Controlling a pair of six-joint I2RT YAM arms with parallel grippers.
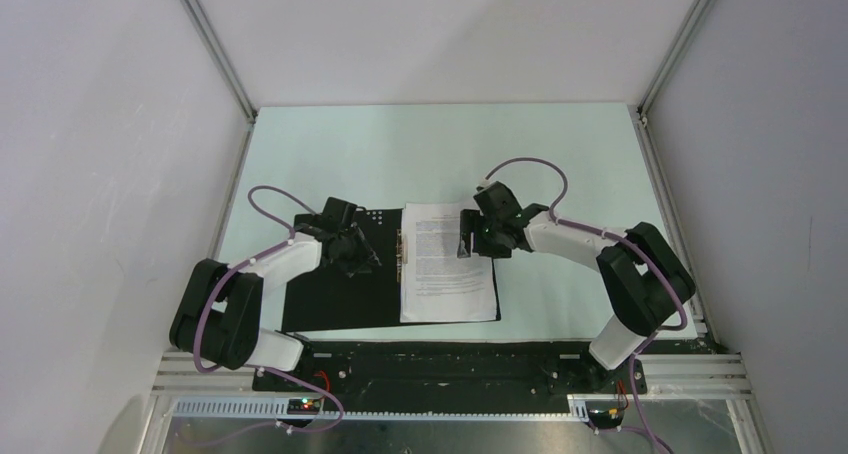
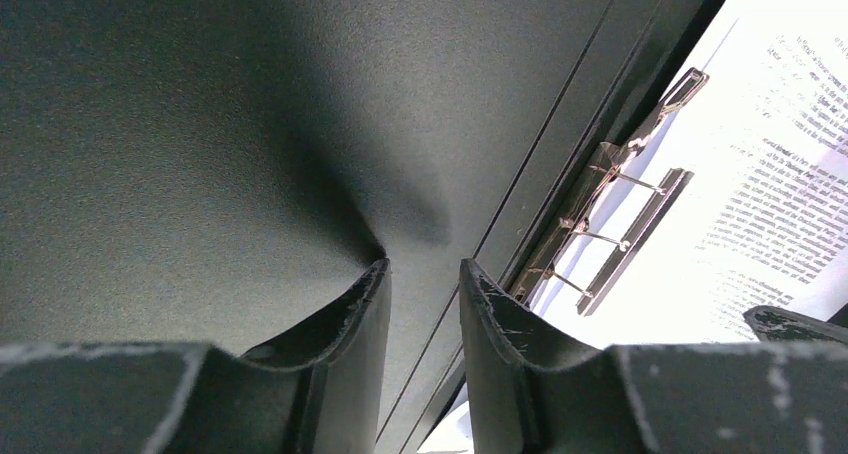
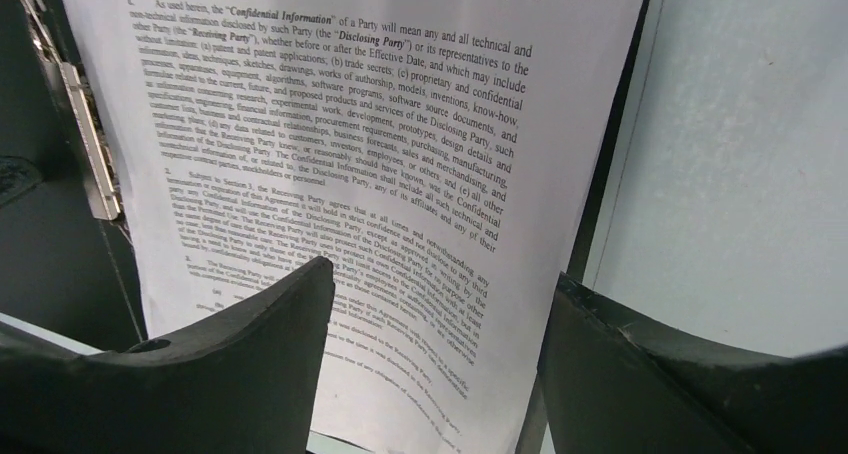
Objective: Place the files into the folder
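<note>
Left pincer [image 2: 425, 264]: we find the fingers parted by a narrow gap, with nothing between them. Their tips stand right at the black inner face of the folder [image 1: 330, 309]. We cannot tell whether they touch it.

Right pincer [image 3: 440, 274]: we find the fingers spread wide and gripping nothing. One finger hangs over the printed sheet [image 1: 445, 274]. The other is beyond the sheet's right edge, above the folder's dark border and the pale counter [image 1: 400, 154]. We cannot confirm any contact with the paper.

Folder: it lies open and flat, black side up, near the middle of the counter's near edge. The left pincer is over its left half, towards the far edge.

Printed sheet: it lies flat on the folder's right half, text upward. Its left margin is just beside the metal clip [image 2: 610, 224] that runs along the fold. The right pincer stands over the sheet's right side, nearer the far corner. The left pincer is to the left of the fold, apart from the sheet.
</note>
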